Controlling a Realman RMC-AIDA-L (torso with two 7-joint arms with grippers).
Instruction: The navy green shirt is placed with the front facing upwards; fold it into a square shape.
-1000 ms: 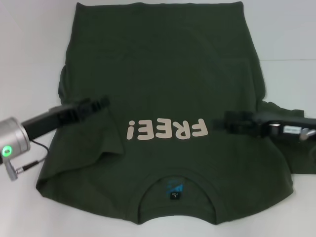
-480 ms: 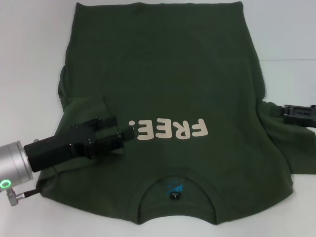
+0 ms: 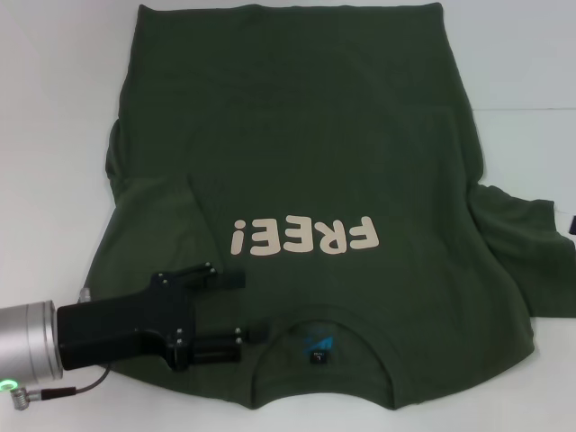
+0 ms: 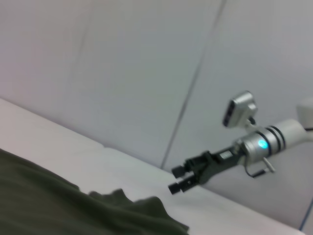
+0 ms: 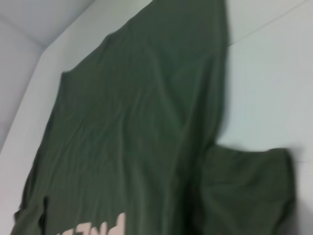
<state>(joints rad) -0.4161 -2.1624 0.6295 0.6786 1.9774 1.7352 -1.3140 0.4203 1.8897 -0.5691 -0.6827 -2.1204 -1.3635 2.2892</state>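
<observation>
Over shirt's point(image 3: 297, 135) collar: left gripper point(image 3: 250, 308).

Navy green shirt point(image 3: 306, 153): dark olive tee, front up, spread flat on white surface. Collar at near edge, hem at far edge. Cream "FREE!" lettering point(image 3: 303, 236) across chest, reading upside down from the head view. Small blue-and-black neck label point(image 3: 317, 346) inside collar. Left sleeve folded in over the body; right sleeve point(image 3: 526, 261) spread out to the right, wrinkled.
</observation>
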